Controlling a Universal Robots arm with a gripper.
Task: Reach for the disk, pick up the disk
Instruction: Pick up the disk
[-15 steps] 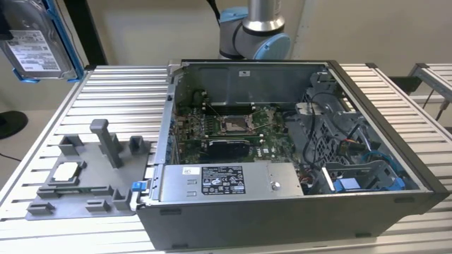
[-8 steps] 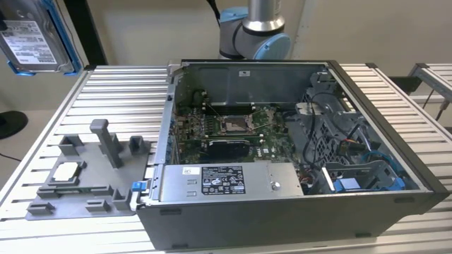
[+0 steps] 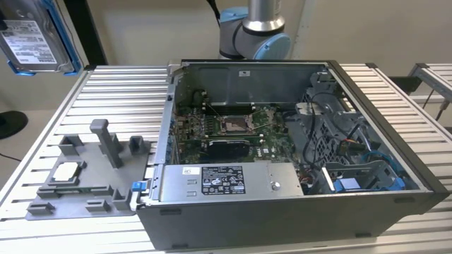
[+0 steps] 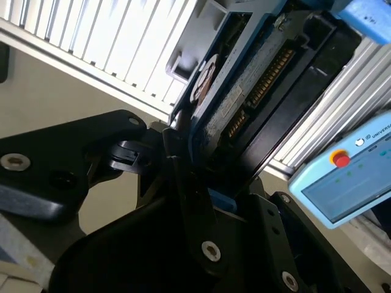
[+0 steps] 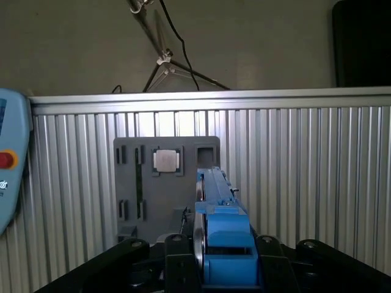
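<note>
The disk (image 3: 34, 38), a silver-grey hard drive with a white label and a blue bracket, hangs high in the air at the exterior view's upper left, well above the ribbed table. In the first wrist view the disk (image 5: 215, 210) stands edge-on between the black fingers (image 5: 174, 264) of my gripper (image 5: 223, 259), which is shut on it. In the second wrist view the disk (image 4: 244, 91) shows its connector end, with rows of gold contacts, and my gripper (image 4: 211, 177) clamps its near end.
An open computer case (image 3: 282, 222) fills the table's middle. A grey fixture plate (image 3: 78, 198) lies at the exterior view's left, and a small square chip (image 5: 166, 160) sits on it. A teach pendant (image 4: 348, 177) rests near the table edge. The robot base (image 3: 254, 32) stands behind the case.
</note>
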